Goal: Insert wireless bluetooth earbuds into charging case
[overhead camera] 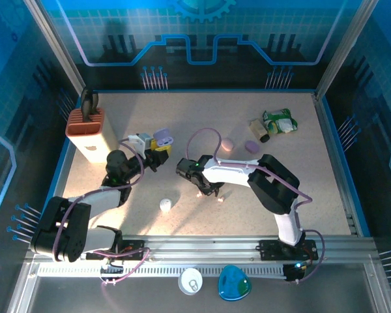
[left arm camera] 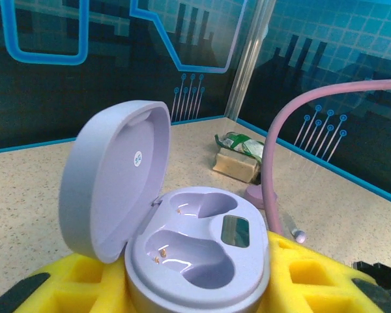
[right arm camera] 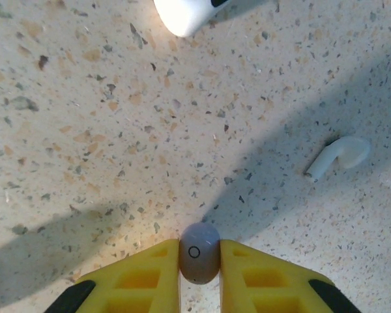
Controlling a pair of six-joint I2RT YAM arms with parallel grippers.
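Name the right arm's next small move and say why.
Probably a short lift straight up. The right gripper is shut on a lilac earbud down at the table, so the pick looks made. The left gripper holds the open lilac case with both wells empty, so once the bud is off the table it can be carried there.

Lilac case (left arm camera: 182,261) glossy smooth plastic; tabletop (right arm camera: 117,130) speckled matt.

I'm running arms inside a robotics lab test cell: blue circuit-print wall panels (overhead camera: 202,39) across the top, aluminium frame posts (overhead camera: 57,45), a speckled surface (overhead camera: 326,195), and arm bases bolted to a slotted rail (overhead camera: 202,249) at the bottom.
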